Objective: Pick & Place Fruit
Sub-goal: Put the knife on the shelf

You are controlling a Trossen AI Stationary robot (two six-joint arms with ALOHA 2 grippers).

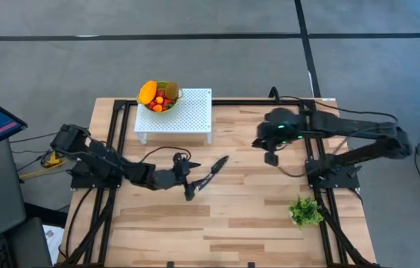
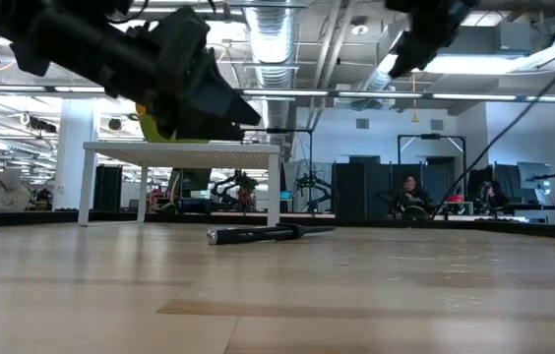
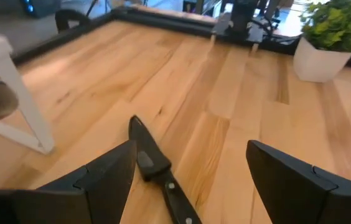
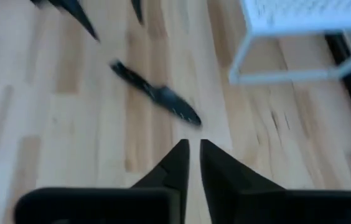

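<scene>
The fruit [image 1: 158,96] sits piled in a pale green bowl [image 1: 179,93] on a white perforated stand [image 1: 191,113] at the table's far side. It is an elongated orange piece [image 1: 148,91], a brownish kiwi-like oval [image 1: 171,88] and small red and orange pieces. My left gripper [image 1: 190,179] [image 3: 191,149] hangs open above mid-table. Its fingers stand on either side of a black knife [image 3: 158,169] lying flat on the wood, and it touches nothing. My right gripper [image 1: 272,151] [image 4: 194,146] hovers shut and empty, right of the stand.
The black knife [image 1: 214,170] [image 2: 258,233] lies on the table in front of the stand. A green leafy plant in a white pot [image 1: 306,212] [image 3: 328,37] stands near the right edge. Black frame rails [image 1: 121,141] run along both sides of the table.
</scene>
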